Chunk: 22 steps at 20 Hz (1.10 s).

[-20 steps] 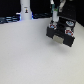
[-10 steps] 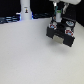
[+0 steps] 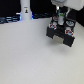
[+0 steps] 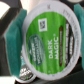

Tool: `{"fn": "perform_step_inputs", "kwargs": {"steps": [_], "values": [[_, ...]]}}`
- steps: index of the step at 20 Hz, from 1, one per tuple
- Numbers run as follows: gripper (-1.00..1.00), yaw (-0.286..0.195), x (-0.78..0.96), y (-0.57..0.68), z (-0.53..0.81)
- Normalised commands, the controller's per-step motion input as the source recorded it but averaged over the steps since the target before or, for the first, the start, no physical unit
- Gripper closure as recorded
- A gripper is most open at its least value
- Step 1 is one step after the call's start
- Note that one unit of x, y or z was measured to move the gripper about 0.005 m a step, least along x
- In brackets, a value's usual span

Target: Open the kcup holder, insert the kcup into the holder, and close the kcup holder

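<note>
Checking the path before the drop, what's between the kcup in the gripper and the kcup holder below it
Nothing shows between them. In the exterior view the kcup, held in the gripper, sits directly above the kcup holder. The wrist view is filled by the cup's lid.

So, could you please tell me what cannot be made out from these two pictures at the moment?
- Wrist view: the kcup fills the picture and hides the holder below it.
- Exterior view: the kcup holder is small and blurred; whether it is open is unclear.
- Exterior view: the tool is too blurred to show its jaws.
</note>
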Motion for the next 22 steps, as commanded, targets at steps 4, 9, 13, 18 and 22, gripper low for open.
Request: {"fn": "perform_step_inputs", "kwargs": {"steps": [4,9,13,18,22], "values": [[1.0,-0.031,0.09,0.03,-0.13],[1.0,-0.04,0.12,0.04,-0.14],[1.0,-0.032,0.09,0.04,-0.13],[1.0,-0.02,0.06,0.04,-0.17],[1.0,-0.023,0.09,0.06,-0.18]]}}
